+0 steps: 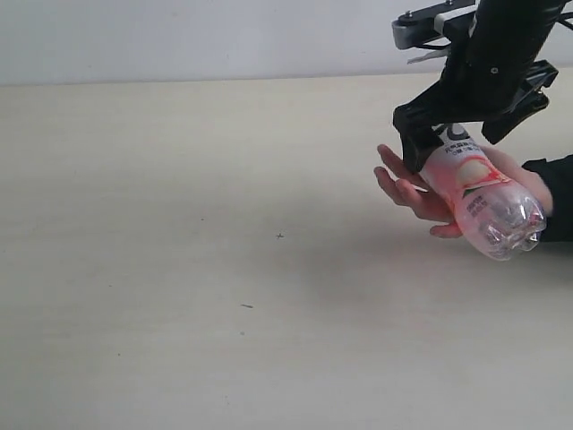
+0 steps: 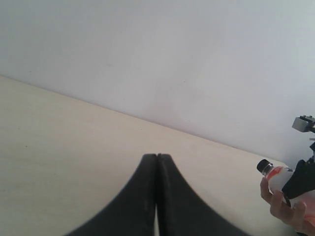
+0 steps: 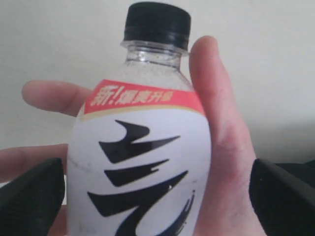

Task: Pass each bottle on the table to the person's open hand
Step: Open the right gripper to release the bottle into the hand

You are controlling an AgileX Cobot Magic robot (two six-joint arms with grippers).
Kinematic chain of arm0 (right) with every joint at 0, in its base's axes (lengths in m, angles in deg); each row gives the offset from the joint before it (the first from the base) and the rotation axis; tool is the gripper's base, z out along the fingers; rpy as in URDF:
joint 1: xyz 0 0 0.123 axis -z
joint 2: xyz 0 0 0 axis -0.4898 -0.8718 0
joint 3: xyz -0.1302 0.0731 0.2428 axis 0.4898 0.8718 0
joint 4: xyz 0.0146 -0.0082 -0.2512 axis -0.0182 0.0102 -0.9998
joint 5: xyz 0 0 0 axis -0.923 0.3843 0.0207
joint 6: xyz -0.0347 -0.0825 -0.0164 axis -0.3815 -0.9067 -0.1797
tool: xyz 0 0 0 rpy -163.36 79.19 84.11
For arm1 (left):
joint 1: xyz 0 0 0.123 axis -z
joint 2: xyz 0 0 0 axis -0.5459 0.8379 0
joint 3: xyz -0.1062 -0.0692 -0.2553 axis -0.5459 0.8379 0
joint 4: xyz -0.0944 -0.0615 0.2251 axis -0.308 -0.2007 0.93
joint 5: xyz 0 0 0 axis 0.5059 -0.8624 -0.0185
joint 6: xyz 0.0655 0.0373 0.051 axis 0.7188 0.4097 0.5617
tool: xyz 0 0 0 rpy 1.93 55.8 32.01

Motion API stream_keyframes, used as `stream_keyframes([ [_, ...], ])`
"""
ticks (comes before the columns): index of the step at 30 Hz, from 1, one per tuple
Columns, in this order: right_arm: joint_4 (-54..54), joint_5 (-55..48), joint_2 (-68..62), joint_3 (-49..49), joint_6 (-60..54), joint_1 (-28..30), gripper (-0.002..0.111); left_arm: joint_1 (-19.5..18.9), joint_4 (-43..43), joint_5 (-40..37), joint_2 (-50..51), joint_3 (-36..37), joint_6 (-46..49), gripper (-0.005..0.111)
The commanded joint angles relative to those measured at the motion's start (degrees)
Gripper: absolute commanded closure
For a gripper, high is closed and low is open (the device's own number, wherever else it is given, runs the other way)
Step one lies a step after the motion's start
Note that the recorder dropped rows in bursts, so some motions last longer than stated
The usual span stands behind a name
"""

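Note:
A pink-tinted bottle (image 1: 483,202) with a black cap and a white label lies in the person's open hand (image 1: 407,190) at the right of the table (image 1: 179,224). My right gripper (image 1: 466,125) hovers over it, open, one finger on each side. In the right wrist view the bottle (image 3: 142,162) rests against the thumb (image 3: 221,147), and the black fingers (image 3: 32,196) stand clear of it on both sides. My left gripper (image 2: 157,156) is shut and holds nothing. From its view the bottle (image 2: 278,177) and the hand (image 2: 280,209) sit far off. No other bottle shows.
A pale wall (image 1: 179,36) runs behind the table's far edge. The person's dark sleeve (image 1: 560,193) enters from the right edge of the exterior view. A few tiny dark specks (image 1: 279,236) mark the tabletop.

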Motion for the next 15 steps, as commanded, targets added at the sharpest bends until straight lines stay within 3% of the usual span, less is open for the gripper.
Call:
stream_keyframes([
  [1,-0.85,0.44,2.41,-0.57,-0.87,0.1,0.012,-0.17,0.2,0.56,-0.38,0.16,0.3,0.107],
  [5,-0.74,0.11,6.35,-0.94,-1.98,0.1,0.013,-0.17,0.2,0.56,-0.38,0.16,0.3,0.107],
  [7,-1.17,1.12,10.74,0.6,-3.11,0.1,0.026,-0.17,0.2,0.56,-0.38,0.16,0.3,0.107],
  [8,-1.17,3.88,14.46,2.95,-3.19,0.1,0.048,-0.17,0.2,0.56,-0.38,0.16,0.3,0.107],
  [9,-1.3,5.15,16.09,4.11,-2.97,0.25,0.062,-0.17,0.2,0.56,-0.38,0.16,0.3,0.107],
  [10,-1.3,7.73,20.47,7.26,-1.2,0.73,0.096,-0.17,0.2,0.56,-0.38,0.16,0.3,0.107],
  [11,-1.3,8.72,22.26,8.67,-1.04,0.74,0.109,-0.17,0.2,0.56,-0.38,0.16,0.3,0.107],
  [15,-1.81,14.89,35.64,21.51,0.81,0.74,0.106,-0.17,0.2,0.56,-0.38,0.16,0.3,0.107],
])
